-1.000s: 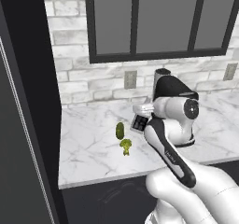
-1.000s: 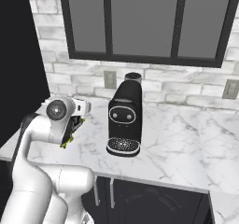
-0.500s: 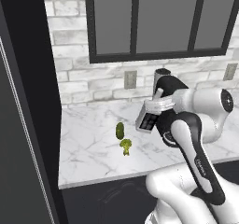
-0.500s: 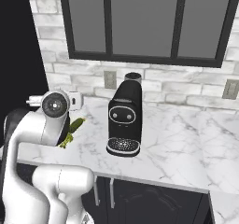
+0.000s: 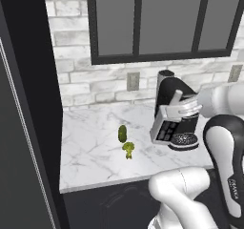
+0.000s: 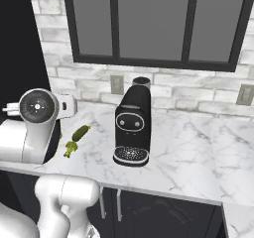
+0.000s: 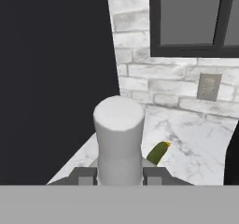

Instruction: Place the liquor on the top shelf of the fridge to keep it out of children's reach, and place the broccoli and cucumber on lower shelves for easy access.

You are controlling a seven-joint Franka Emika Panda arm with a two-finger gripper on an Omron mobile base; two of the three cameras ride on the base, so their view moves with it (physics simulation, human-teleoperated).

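White arm raised over counter (image 5: pixel 90 151), gripper (image 7: pixel 119 174) clamping liquor (image 7: pixel 119 139).

The left base view is taken from behind the arm, on its left, high up and looking forward and down at the bench (image 5: pixel 95 161). The fridge (image 5: pixel 24 128) is seen close along its left edge. The right base view is taken from behind on the other side — the same bench (image 6: pixel 198 152) is looked down on. Both views share the coffee machine (image 5: pixel 174 113) (image 6: pixel 133 125), the cucumber (image 5: pixel 122 133) (image 6: pixel 81 132), the broccoli (image 5: pixel 128 149) (image 6: pixel 71 148) and the brick wall (image 5: pixel 95 75). The hand view is taken from very near — along the pale cap (image 7: pixel 119 139) toward that wall (image 7: pixel 140 78).
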